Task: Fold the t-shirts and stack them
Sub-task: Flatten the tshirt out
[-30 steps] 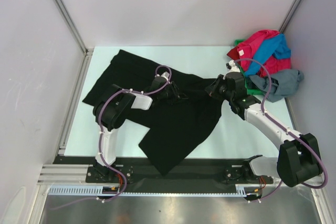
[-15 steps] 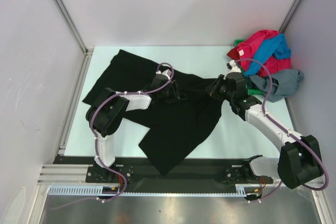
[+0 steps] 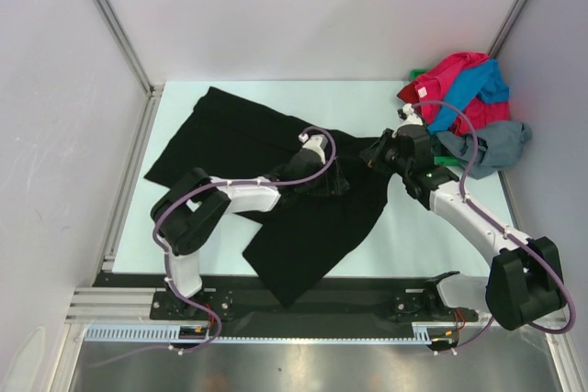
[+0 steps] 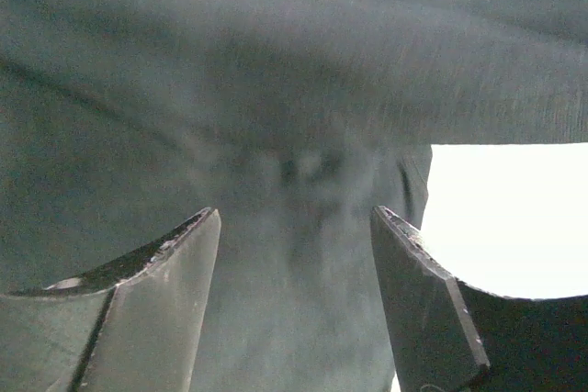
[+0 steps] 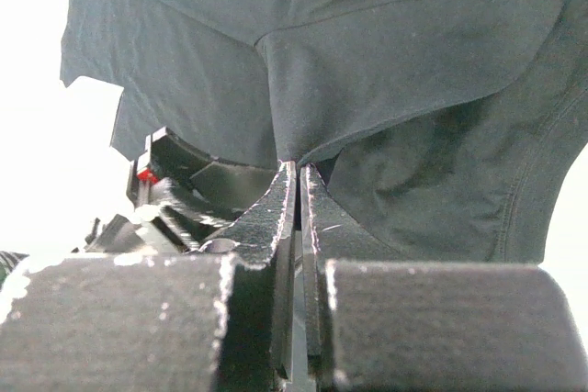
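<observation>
at the left pincer (image 3: 333,179): spread wide, holding nothing, both fingers (image 4: 175,273) apart, with dark cloth filling the gap beyond them. straight ahead of the tips and under them, the black t-shirt (image 3: 312,227), creased and loosely spread; touched by the tips or not, impossible to tell. past the tips, a raised band of the same cloth running across, then bare pale table (image 3: 423,222) off to the right.

at the right pincer (image 5: 296,172): pressed together, pinching a fold of the black t-shirt right at the tips, the cloth drawn up into a peak there and draping away on both sides. just beside it, the left pincer, near but apart. behind the right pincer, toward the far right corner, a heap well apart from the black cloth: red-pink t-shirt (image 3: 450,75) on top, bright blue t-shirt (image 3: 482,89) across it, grey t-shirt (image 3: 491,144) nearest the wrist. far left of both pincers, the rest of the black t-shirt flat on the table, one corner reaching the near edge by the arm bases.
</observation>
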Controlling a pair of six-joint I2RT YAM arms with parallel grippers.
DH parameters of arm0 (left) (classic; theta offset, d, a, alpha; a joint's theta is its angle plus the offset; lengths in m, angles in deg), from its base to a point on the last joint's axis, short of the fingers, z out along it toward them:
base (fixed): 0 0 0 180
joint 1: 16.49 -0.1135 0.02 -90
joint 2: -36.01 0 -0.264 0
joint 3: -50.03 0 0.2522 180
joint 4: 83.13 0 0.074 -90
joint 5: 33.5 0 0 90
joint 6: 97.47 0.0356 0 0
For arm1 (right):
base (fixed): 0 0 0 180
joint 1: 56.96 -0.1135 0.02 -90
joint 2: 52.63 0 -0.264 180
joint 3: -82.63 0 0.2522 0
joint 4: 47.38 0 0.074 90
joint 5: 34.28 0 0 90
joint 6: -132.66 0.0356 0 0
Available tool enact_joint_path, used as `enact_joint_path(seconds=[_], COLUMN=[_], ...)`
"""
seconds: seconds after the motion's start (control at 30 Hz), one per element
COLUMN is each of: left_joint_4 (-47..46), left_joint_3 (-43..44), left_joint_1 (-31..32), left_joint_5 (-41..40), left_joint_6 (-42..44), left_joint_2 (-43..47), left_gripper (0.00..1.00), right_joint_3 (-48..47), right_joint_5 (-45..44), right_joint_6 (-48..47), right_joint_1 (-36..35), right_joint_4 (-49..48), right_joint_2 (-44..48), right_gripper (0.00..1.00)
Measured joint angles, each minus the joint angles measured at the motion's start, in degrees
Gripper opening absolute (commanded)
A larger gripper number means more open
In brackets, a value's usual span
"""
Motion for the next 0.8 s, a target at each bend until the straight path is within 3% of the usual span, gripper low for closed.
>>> enact_joint_path(seconds=[0.13,0.17,0.2,0.53,0.8], left_joint_4=[3.85,4.92,5.51,12.90,13.18], left_joint_3=[6.51,8.09,9.05,14.38,16.09], left_joint_1=[2.60,3.32,3.69,4.46,4.00], left_joint_5=[-8.61,-11.28,-12.83,-26.10,-29.35], left_joint_6=[2.84,3.34,3.67,6.23,8.50], left_joint_2=[-2.99,-3.74,-4.22,-10.36,-11.63], left_gripper=[0.83,0.93,0.96,0.88,0.75], right_joint_3=[-0.44,-0.46,-0.46,-0.46,-0.44], right_joint_5=[-0.02,-0.02,-0.02,0.04,0.35], right_joint_6=[0.00,0.00,0.02,0.02,0.02], right_joint_1=[0.17,0.22,0.22,0.50,1.25], right_joint_4=[0.09,0.04,0.04,0.00,-0.02], right_joint_2=[0.00,0.00,0.00,0.00,0.72], right_gripper=[0.03,0.03,0.03,0.03,0.02])
